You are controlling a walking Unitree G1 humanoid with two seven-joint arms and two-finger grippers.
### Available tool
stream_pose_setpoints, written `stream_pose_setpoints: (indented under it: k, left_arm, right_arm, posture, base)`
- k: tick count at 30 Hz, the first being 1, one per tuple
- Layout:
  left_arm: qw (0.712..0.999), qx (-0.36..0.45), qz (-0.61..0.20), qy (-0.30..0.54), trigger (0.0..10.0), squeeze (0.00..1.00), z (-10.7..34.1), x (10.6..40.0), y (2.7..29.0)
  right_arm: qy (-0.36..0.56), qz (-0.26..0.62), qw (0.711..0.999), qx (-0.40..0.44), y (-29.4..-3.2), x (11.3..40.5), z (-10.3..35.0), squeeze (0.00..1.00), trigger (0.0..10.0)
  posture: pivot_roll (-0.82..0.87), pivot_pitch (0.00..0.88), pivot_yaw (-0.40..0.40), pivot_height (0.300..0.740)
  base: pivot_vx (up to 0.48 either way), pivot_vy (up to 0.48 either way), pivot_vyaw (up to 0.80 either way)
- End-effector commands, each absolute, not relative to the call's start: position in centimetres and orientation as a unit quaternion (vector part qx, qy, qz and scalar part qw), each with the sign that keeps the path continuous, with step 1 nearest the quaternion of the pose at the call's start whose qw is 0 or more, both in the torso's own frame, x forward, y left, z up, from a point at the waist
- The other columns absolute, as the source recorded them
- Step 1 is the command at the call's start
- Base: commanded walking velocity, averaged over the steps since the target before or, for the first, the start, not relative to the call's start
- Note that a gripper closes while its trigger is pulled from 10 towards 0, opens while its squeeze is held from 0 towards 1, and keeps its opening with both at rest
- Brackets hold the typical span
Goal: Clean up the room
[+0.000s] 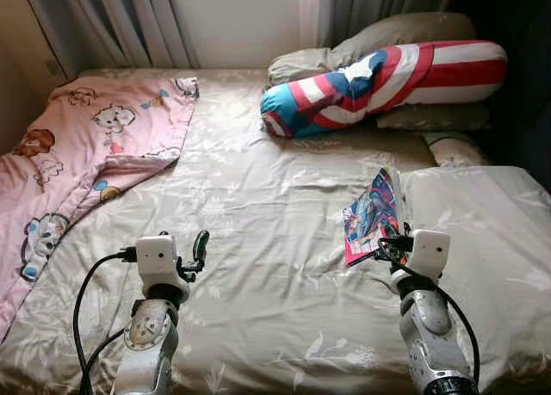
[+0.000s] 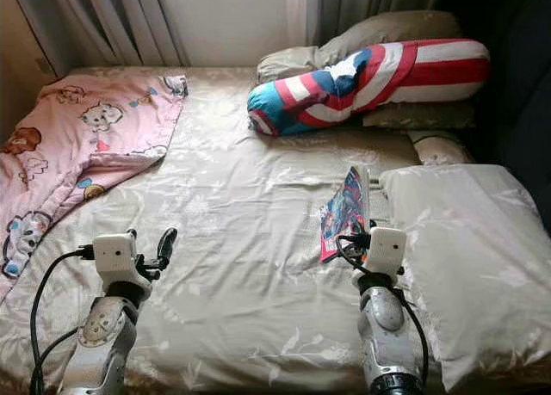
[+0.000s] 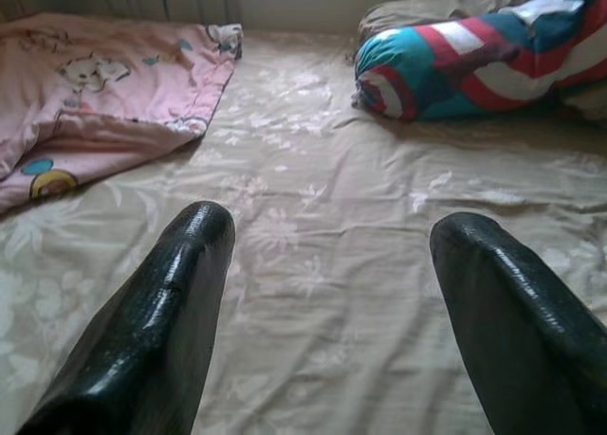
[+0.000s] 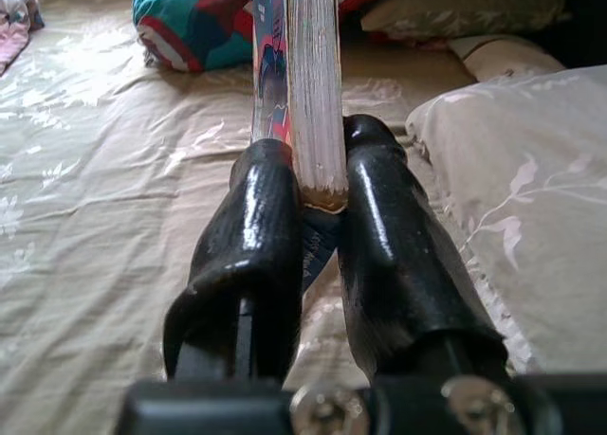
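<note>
A colourful comic book (image 1: 372, 214) stands tilted on edge over the beige bedsheet (image 1: 258, 240), beside a beige pillow (image 1: 491, 240). My right gripper (image 4: 318, 203) is shut on the book's (image 4: 308, 75) lower corner, one finger on each side of its pages. My left gripper (image 3: 332, 264) hovers open above bare sheet near the bed's front left, its fingertips (image 1: 201, 244) wide apart with nothing between them. A pink cartoon blanket (image 1: 77, 154) lies crumpled at the left. A red, white and blue bolster (image 1: 379, 81) rests at the head.
Grey-beige pillows (image 1: 387, 38) lie behind the bolster, with another small cushion (image 1: 452, 150) at the right. Curtains (image 1: 129, 16) and a pale wall stand behind the bed. Open sheet spreads across the bed's middle.
</note>
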State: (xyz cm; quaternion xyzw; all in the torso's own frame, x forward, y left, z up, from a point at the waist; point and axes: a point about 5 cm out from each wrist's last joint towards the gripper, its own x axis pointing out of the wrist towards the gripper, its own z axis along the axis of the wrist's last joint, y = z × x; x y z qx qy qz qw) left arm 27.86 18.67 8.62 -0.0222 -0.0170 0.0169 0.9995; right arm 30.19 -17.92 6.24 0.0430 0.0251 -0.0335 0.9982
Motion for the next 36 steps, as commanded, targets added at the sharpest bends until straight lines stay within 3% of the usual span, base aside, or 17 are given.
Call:
stream_pose_setpoints:
  k: [1, 36]
  left_arm:
    - [1.000, -0.019, 0.017, -0.014, 10.0, 0.00, 8.56, 27.55, 18.87]
    - [1.000, -0.013, 0.017, -0.005, 10.0, 0.00, 8.19, 27.23, 19.06]
  right_arm:
    - [0.007, -0.032, 0.998, 0.047, -17.89, 30.21, 6.77, 0.00, 10.0]
    - [0.013, -0.030, 0.998, 0.050, -17.41, 30.24, 6.40, 0.00, 10.0]
  posture:
    - [-0.04, 0.128, -0.008, 0.681]
    - [-0.03, 0.109, -0.001, 0.669]
  base:
    - [0.000, 0.000, 0.00]
    - [0.000, 0.000, 0.00]
